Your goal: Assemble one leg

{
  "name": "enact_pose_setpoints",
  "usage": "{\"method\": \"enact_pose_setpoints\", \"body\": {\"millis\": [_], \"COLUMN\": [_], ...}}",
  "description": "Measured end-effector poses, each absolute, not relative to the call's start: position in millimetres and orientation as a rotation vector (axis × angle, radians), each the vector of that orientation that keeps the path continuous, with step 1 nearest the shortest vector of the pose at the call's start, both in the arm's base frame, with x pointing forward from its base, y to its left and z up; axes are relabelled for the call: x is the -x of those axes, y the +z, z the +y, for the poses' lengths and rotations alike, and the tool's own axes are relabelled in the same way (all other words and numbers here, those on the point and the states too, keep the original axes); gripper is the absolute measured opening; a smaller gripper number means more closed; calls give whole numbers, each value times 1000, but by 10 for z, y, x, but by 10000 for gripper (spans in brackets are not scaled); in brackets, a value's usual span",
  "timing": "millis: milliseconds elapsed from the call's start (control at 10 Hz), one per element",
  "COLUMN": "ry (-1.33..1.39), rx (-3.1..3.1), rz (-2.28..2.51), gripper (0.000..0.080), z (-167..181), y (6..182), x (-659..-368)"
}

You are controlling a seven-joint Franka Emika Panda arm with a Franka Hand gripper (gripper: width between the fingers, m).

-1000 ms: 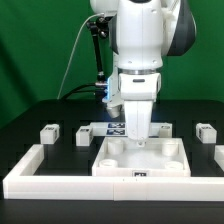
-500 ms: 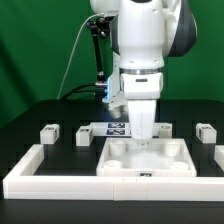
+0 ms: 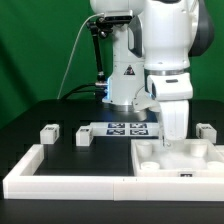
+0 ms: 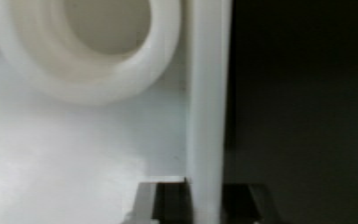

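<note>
The large white square tabletop [image 3: 190, 158] lies on the black table at the exterior view's right, inside the border wall. My gripper [image 3: 172, 138] stands upright over its far wall and is shut on that wall. In the wrist view the tabletop [image 4: 69, 130] fills the left half of the picture with a round socket [image 4: 87, 40], and its thin white wall runs between my two dark fingers; my gripper [image 4: 208, 196] grips it. Small white legs stand on the table: one [image 3: 49, 131] and another [image 3: 86, 135] at the exterior view's left, and one [image 3: 207, 131] at its right.
The marker board [image 3: 125, 128] lies flat behind the tabletop, near the arm's base. The long white low border wall [image 3: 70, 180] runs along the front and up the left side [image 3: 25, 160]. A green backdrop stands behind.
My gripper has moved to the exterior view's right, and the tabletop has slid right with it, from the middle to the right end of the border wall.
</note>
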State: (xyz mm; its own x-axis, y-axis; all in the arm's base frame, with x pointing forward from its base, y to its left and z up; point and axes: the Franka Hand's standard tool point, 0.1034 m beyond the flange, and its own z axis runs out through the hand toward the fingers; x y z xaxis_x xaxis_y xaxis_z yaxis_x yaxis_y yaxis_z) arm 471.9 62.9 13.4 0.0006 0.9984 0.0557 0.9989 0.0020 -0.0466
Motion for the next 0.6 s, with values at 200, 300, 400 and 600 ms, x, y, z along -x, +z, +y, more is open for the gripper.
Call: {"method": "enact_pose_setpoints", "body": {"millis": [200,300,400,600], "ry": [-14,-15,-19,-18], "rx": [2212,2231,2244,2256], "rz": [-2131,-2112,-2101,-2089], "gripper": [62,62,62,62], "z": [635,638,638,634], "y": [136,137,139,145], "x": [-4761,-4776,-4810,-4856]}}
